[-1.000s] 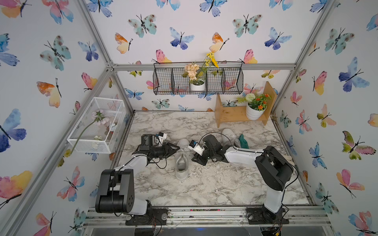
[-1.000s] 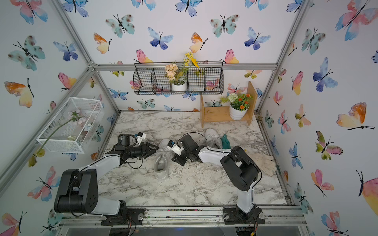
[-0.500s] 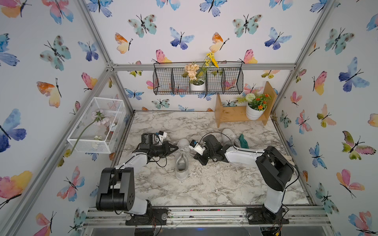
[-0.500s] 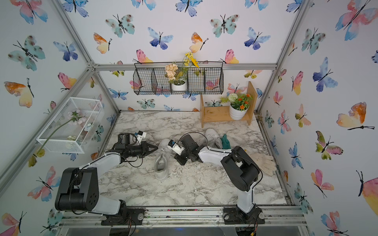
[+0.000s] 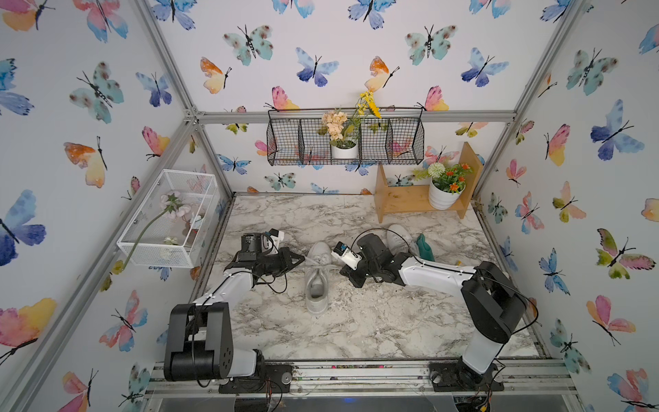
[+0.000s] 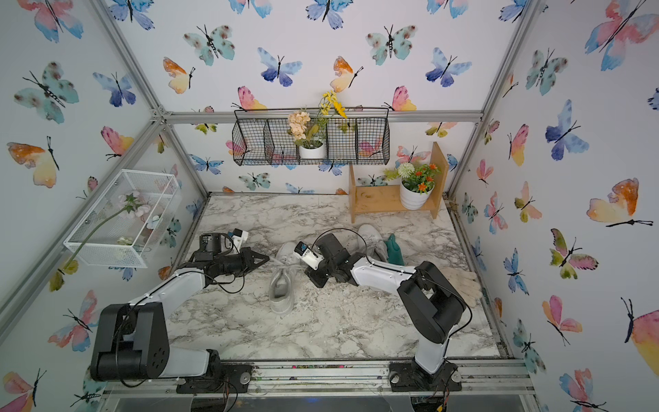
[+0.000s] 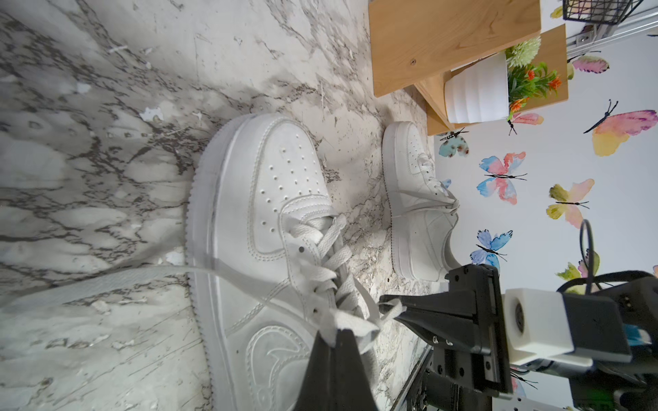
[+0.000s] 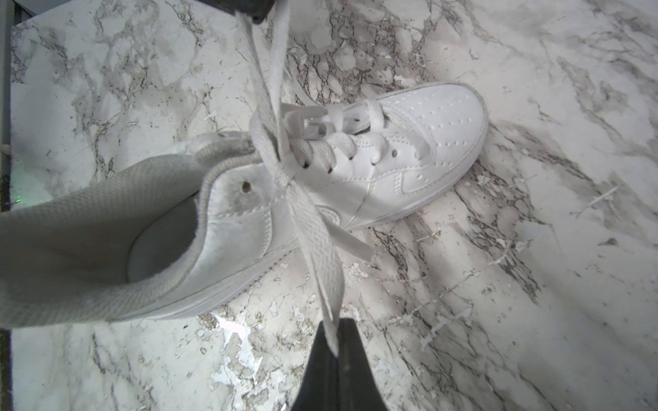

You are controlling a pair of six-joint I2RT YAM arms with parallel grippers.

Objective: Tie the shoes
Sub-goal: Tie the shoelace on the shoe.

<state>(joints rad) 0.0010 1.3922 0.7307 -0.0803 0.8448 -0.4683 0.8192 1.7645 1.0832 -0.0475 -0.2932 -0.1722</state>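
Left wrist view: the marble surface [image 7: 106, 106] carried the near shoe [image 7: 256, 213], its partner [image 7: 416, 199] beyond. The left hand [image 7: 336, 336] and right hand [image 7: 386, 306] were each pinched shut on the near shoe's laces [image 7: 331, 256]. Uneven pulling might drag the shoe or slip a lace free.

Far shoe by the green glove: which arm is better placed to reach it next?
Right, probably. The far shoe lies close by the right claw; the left claw sits beyond the middle shoe. Both grip laces.
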